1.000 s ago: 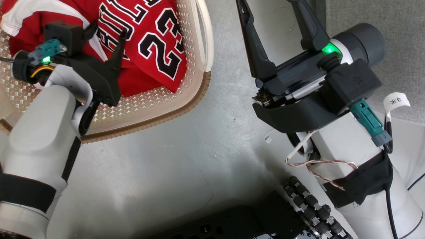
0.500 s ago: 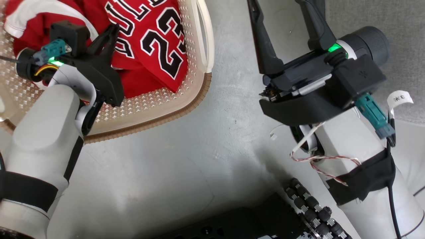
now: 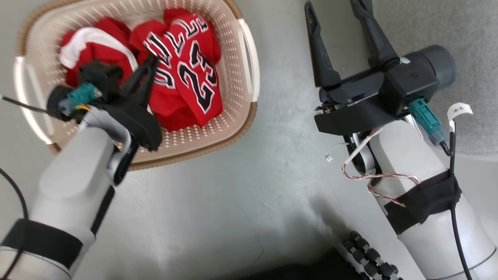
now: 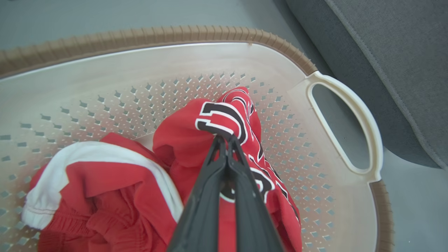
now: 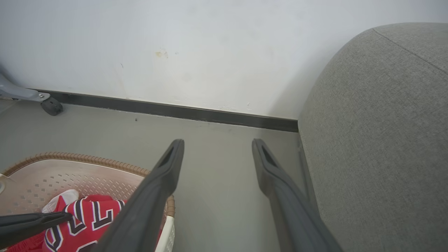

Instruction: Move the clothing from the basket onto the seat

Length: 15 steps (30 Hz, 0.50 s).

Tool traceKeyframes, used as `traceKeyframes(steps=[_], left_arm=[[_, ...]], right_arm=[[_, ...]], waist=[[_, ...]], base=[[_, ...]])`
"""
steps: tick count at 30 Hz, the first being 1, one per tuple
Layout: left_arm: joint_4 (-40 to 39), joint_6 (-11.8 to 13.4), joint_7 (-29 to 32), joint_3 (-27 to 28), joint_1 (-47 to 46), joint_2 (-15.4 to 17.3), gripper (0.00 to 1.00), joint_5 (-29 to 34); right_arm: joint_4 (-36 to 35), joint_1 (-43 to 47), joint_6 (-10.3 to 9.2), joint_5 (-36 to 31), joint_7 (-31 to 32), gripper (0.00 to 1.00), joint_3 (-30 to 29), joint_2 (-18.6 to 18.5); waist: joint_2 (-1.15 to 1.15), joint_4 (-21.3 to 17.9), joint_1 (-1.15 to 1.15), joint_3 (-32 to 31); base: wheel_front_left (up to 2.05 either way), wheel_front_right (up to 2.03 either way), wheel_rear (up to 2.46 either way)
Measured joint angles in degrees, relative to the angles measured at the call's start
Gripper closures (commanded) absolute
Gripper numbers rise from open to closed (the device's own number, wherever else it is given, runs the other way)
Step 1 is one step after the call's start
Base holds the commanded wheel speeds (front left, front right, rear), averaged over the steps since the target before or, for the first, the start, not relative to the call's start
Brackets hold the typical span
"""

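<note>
left hand (image 4: 224,140) is pinched tight on a top fold of the Bulls jersey (image 4: 217,119), I'd guess so it lifts clear of the basket (image 4: 140,36); the rest drapes below its tips, inside the basket; right hand (image 5: 217,143) gapes wide, holding nothing, over the floor (image 5: 217,203) beside the seat (image 5: 378,140)
</note>
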Motion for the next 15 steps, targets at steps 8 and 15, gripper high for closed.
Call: traceKeyframes(steps=[8, 15], left_arm=[[-2.6, 0.0, -1.3, -2.0, 4.9, -1.0, 1.00, -2.6], [-5.2, 0.0, -1.4, -2.2, 6.8, -2.1, 1.00, -4.1]], right_arm=[[5.5, 2.9, 0.00, -0.1, 0.0, 0.00, -1.2, 0.0], [8.7, 5.3, 0.00, 0.0, 0.0, 0.00, -2.9, -0.4]], waist=[[0.00, 2.3, 0.00, -6.7], [0.00, 4.4, 0.00, -12.2]], base=[[0.00, 0.00, 0.00], [0.00, 0.00, 0.00]])
